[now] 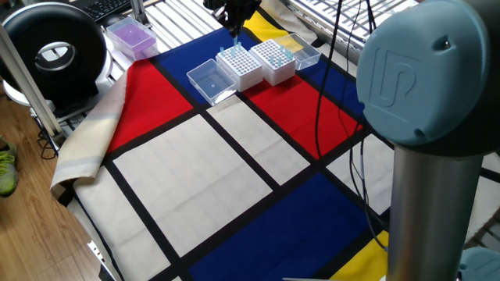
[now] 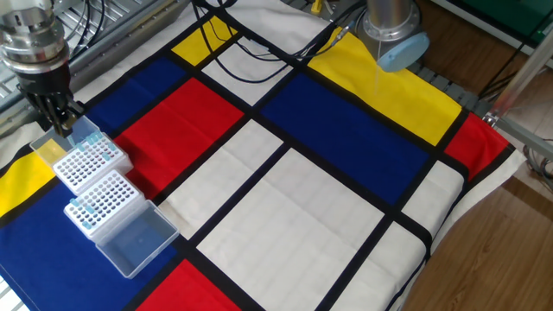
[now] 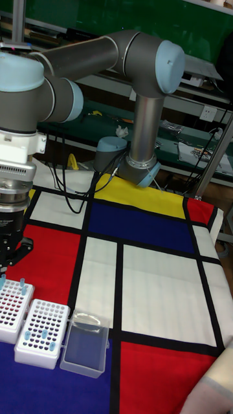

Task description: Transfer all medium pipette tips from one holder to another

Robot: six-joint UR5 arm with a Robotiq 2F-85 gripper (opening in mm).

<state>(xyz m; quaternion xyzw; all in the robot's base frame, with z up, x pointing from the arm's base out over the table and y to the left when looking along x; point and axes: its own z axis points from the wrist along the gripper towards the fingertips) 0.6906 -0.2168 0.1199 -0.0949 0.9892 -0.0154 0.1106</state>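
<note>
Pale-blue cones: medium pipette tips (image 2: 87, 208) stand in two adjoining white racks (image 2: 102, 204) on the checked cloth (image 2: 285, 199).
Gripper: gripper (image 2: 60, 128) hangs above the far rack (image 2: 87, 161), apparently pinching one tip (image 1: 237, 40).
Lid: clear lid (image 2: 134, 241) lies touching the near rack.

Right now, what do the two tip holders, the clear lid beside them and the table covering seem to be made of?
The two tip holders: probably rigid white plastic, matte, with moulded hole grids. The clear lid: most likely transparent plastic; the blue beneath shows through. The table covering: apparently woven cloth, matte and printed in colour blocks, since in one fixed view its edge drapes and folds.
</note>
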